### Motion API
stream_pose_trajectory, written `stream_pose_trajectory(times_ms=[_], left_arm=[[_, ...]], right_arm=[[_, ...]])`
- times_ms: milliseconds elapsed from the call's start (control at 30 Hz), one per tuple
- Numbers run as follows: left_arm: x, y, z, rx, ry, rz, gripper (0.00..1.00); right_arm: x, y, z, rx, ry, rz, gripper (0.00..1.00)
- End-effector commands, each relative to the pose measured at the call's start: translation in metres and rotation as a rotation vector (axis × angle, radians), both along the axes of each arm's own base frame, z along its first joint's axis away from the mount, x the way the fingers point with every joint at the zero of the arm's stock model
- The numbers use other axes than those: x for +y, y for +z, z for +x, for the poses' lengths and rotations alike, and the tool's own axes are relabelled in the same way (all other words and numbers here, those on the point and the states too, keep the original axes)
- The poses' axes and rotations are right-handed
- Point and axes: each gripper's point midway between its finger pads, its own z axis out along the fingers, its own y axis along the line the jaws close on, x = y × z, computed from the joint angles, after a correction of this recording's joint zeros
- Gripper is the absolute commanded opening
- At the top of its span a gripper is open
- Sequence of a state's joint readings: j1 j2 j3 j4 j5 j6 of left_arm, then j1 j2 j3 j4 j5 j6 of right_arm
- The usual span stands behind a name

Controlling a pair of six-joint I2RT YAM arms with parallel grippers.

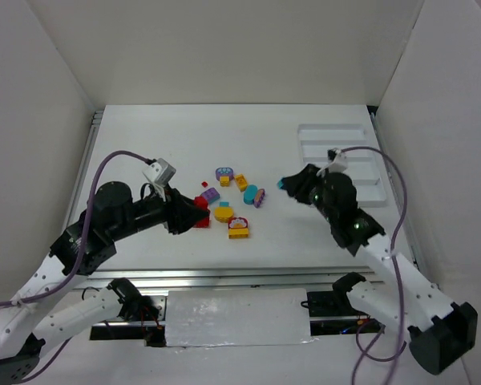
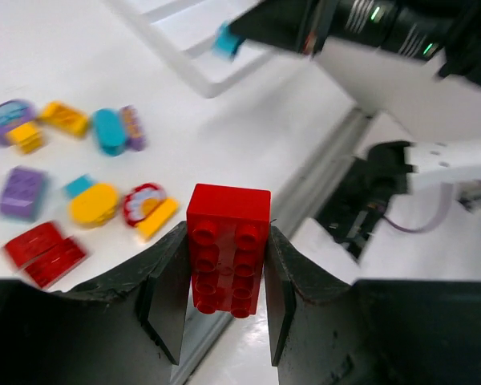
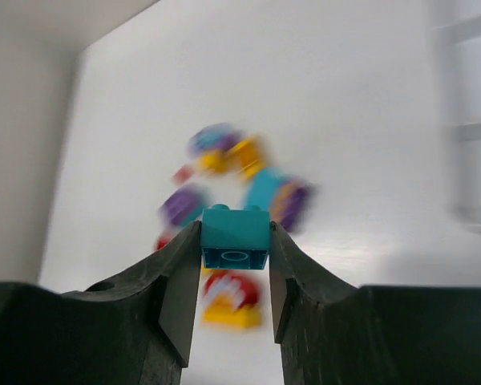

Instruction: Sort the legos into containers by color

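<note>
My left gripper [image 1: 199,213] is shut on a red two-by-four brick [image 2: 228,245], which stands studs-up between its fingers [image 2: 170,293] above the table's middle. My right gripper [image 1: 286,184] is shut on a small teal brick [image 3: 235,237], lifted off the table between the loose legos and the white tray [image 1: 346,138]. The left wrist view shows that teal brick [image 2: 224,40] by the tray's wall [image 2: 194,80]. Loose legos lie mid-table: purple [image 1: 209,195], yellow round [image 1: 224,213], red-and-yellow [image 1: 238,227], teal with purple [image 1: 252,195], yellow [image 1: 242,182].
Two more red bricks [image 2: 44,253] lie below my left gripper. White walls enclose the table on the left, back and right. A metal rail [image 1: 224,277] runs along the near edge. The right arm's cable [image 1: 393,184] loops over the tray.
</note>
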State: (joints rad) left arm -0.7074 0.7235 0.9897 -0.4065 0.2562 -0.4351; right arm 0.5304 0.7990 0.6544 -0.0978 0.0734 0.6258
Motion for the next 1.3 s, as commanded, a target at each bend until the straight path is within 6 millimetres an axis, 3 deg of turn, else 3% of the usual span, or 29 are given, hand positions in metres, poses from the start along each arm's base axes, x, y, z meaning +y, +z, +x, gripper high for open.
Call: stream_pose_trajectory(times_ms=[0, 33, 133, 233, 267, 433, 600, 667, 767, 800, 900, 1033, 1067, 1100, 1133, 1167, 1200, 1267], left_arm=[[0.032, -0.020, 0.026, 0.004, 0.205, 0.151, 0.00], [0.036, -0.029, 0.028, 0.015, 0.226, 0.176, 0.00], [0.035, -0.048, 0.027, 0.031, 0.216, 0.185, 0.00], [0.038, -0.053, 0.025, 0.043, 0.221, 0.198, 0.00], [0.039, -0.051, 0.026, 0.033, 0.230, 0.193, 0.00], [0.039, -0.048, 0.024, 0.023, 0.222, 0.179, 0.00], [0.036, -0.050, 0.023, 0.031, 0.199, 0.186, 0.00], [0.034, -0.051, 0.022, 0.033, 0.191, 0.189, 0.00], [0.033, -0.051, 0.021, 0.034, 0.180, 0.188, 0.00], [0.032, -0.051, 0.021, 0.035, 0.176, 0.186, 0.00], [0.031, -0.051, 0.020, 0.035, 0.170, 0.184, 0.00], [0.030, -0.050, 0.021, 0.037, 0.166, 0.179, 0.00], [0.029, -0.049, 0.020, 0.037, 0.161, 0.175, 0.00], [0.027, -0.048, 0.019, 0.037, 0.152, 0.168, 0.00], [0.021, -0.045, 0.016, 0.037, 0.114, 0.148, 0.00], [0.016, -0.043, 0.013, 0.037, 0.084, 0.138, 0.00], [0.011, -0.040, 0.010, 0.035, 0.047, 0.125, 0.00], [-0.006, -0.031, -0.006, 0.032, -0.096, 0.077, 0.00]], right_arm=[[-0.126, -0.044, 0.034, 0.288, -0.591, -0.136, 0.00], [-0.136, -0.054, 0.041, 0.330, -0.617, -0.140, 0.00], [-0.169, -0.052, 0.060, 0.325, -0.709, -0.086, 0.00], [-0.190, -0.061, 0.073, 0.363, -0.774, -0.119, 0.00], [-0.193, -0.058, 0.078, 0.367, -0.787, -0.132, 0.00], [-0.217, -0.089, 0.090, 0.457, -0.839, -0.167, 0.01], [-0.216, -0.114, 0.097, 0.527, -0.815, -0.181, 0.09], [-0.214, -0.117, 0.099, 0.529, -0.799, -0.174, 0.18], [-0.211, -0.116, 0.102, 0.521, -0.782, -0.170, 0.62], [-0.211, -0.114, 0.103, 0.516, -0.778, -0.170, 0.68], [-0.211, -0.108, 0.105, 0.509, -0.767, -0.181, 0.82], [-0.209, -0.100, 0.105, 0.507, -0.738, -0.200, 0.87], [-0.203, -0.093, 0.105, 0.489, -0.703, -0.185, 0.87], [-0.173, -0.089, 0.108, 0.455, -0.533, -0.142, 0.84], [-0.149, -0.070, 0.106, 0.383, -0.410, -0.102, 0.83], [-0.090, -0.067, 0.088, 0.363, -0.120, -0.019, 0.82], [-0.064, -0.036, 0.081, 0.227, 0.027, 0.000, 0.82], [-0.003, -0.010, 0.044, 0.112, 0.327, 0.048, 0.82]])
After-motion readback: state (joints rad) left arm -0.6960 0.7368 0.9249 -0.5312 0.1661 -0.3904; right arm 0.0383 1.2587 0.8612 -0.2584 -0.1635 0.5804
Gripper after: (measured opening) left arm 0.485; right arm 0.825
